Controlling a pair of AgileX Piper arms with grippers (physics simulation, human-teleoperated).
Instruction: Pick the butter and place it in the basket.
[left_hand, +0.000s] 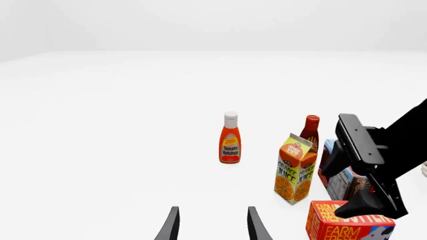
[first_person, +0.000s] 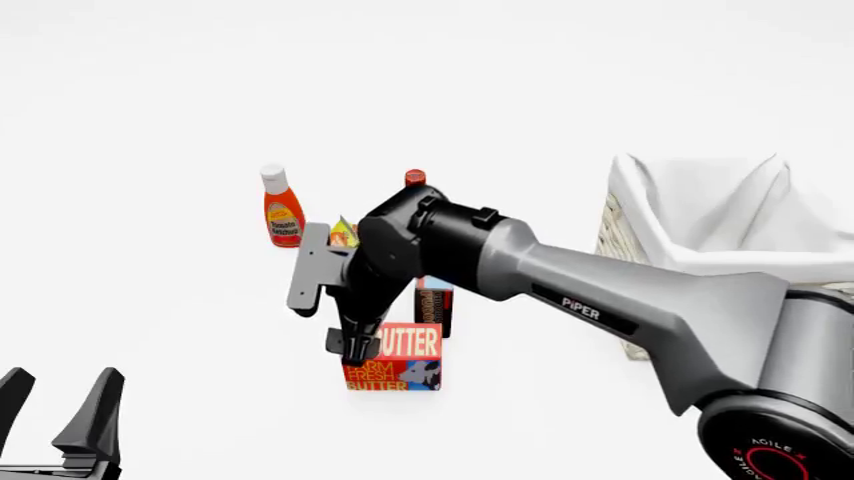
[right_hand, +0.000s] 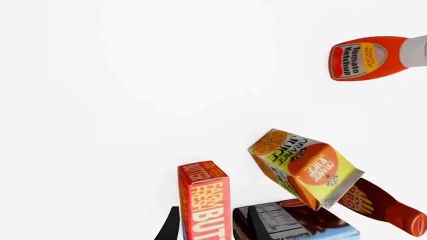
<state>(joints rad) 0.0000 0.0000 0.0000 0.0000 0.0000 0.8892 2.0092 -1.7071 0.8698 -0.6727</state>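
Observation:
The butter (first_person: 400, 360) is a small red-and-orange carton standing on the white table, in front of the other groceries. My right gripper (first_person: 352, 345) comes down over its left end. In the right wrist view the gripper (right_hand: 213, 209) is open, with the butter (right_hand: 203, 200) between the fingers and a gap on one side. The left wrist view shows a dark finger (left_hand: 357, 206) resting at the butter's (left_hand: 347, 229) top edge. My left gripper (first_person: 60, 390) hangs open and empty at the near left, far from the butter. The basket (first_person: 621, 225) stands at the right with its white liner.
Behind the butter stand a chocolate pudding box (first_person: 433, 305), an orange juice carton (first_person: 343, 232), a dark red sauce bottle (first_person: 415, 178) and a ketchup bottle (first_person: 280, 210). The pudding box (right_hand: 293, 222) is close beside one right finger. The right arm spans from the basket side across to the groceries.

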